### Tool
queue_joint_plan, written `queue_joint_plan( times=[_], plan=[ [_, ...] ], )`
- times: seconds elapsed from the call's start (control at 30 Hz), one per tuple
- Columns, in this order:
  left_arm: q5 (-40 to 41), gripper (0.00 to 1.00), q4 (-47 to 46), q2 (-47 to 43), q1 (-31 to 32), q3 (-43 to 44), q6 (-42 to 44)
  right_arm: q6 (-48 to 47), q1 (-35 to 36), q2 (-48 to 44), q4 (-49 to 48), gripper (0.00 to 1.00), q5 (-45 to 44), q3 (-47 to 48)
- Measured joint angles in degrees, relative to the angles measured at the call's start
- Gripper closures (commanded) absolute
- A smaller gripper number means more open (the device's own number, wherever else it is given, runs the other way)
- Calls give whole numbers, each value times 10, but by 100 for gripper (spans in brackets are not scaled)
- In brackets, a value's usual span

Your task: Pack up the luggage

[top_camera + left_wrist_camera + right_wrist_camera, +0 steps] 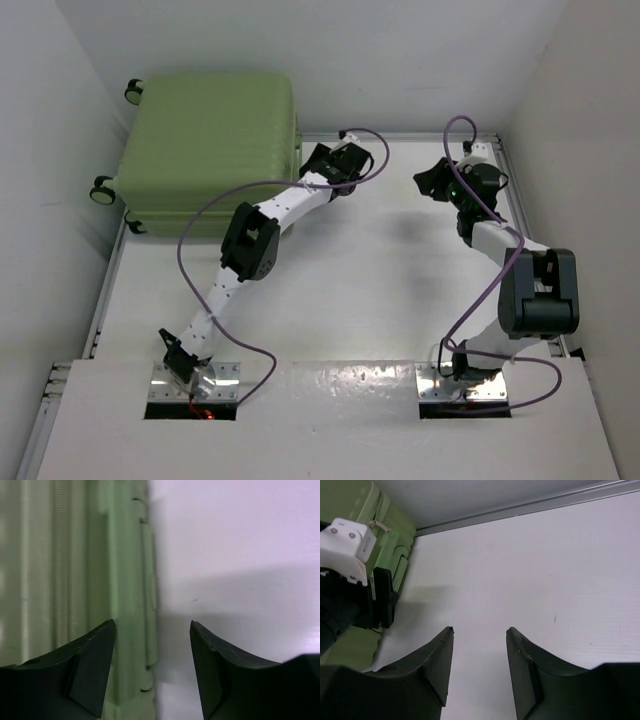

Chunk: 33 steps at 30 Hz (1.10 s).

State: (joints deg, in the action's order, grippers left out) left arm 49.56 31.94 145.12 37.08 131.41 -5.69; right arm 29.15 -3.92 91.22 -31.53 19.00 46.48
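Top cam: whole luggage point(210, 140); wrists: its edge only; left end effector point(152, 625), right end effector point(477, 630) both apart.

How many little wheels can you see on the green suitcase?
3. One wheel is at the suitcase's far left corner, one sticks out on its left side, and one sits at its near left corner. More may be hidden underneath.

No text, label, brand, number or sign can be read in any view — nothing legible is borne by the ribbed shell of the luggage point(210, 140) or by the white table point(380, 270).
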Motion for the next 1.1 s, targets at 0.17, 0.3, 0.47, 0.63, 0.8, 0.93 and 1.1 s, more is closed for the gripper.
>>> queue_joint_plan(
  times=[0.17,0.3,0.47,0.63,0.8,0.93,1.1],
  plan=[
    [25,34,-24,0,-20,-2,23,-7,5,-5,8,54,1,-3],
    [17,34,-48,0,-26,-8,27,-8,14,-5,11,54,-1,-3],
    [1,31,-62,-1,-27,-21,26,-9,23,-5,17,55,-5,-2],
    [-45,34,-44,9,-38,-8,-10,-12,21,-3,32,55,-6,5],
    [-105,40,-19,17,-61,22,-91,-18,2,-3,47,55,-5,14],
    [-156,47,6,17,-71,38,-118,-25,-17,-4,65,56,-5,14],
    [-190,85,12,17,-71,38,-63,-33,-31,-9,84,59,-5,14]
  ],
)
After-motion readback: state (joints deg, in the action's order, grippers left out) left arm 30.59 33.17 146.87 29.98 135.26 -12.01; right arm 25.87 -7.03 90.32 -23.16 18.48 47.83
